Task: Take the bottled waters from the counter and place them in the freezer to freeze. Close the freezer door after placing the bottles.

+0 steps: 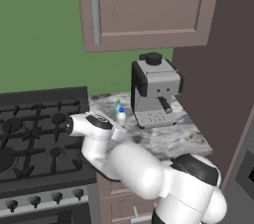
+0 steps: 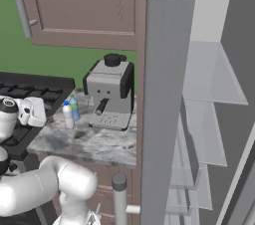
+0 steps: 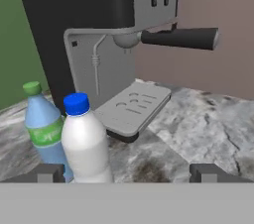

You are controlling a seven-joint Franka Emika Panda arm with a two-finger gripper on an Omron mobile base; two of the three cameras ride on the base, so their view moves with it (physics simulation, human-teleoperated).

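1. The white arm (image 1: 134, 168) rises from the base, bends at its elbow and reaches forward at a low height.
2. Its wrist lies roughly level.
3. The gripper (image 3: 130, 172) points forward, its fingertips (image 3: 49, 172) spread wide apart and holding nothing.

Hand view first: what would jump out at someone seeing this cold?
Two bottles stand together on the marbled counter: the white bottle nearest, the teal bottle beside it. The black-and-silver coffee machine looms behind them. The open pincer points just right of the white bottle.
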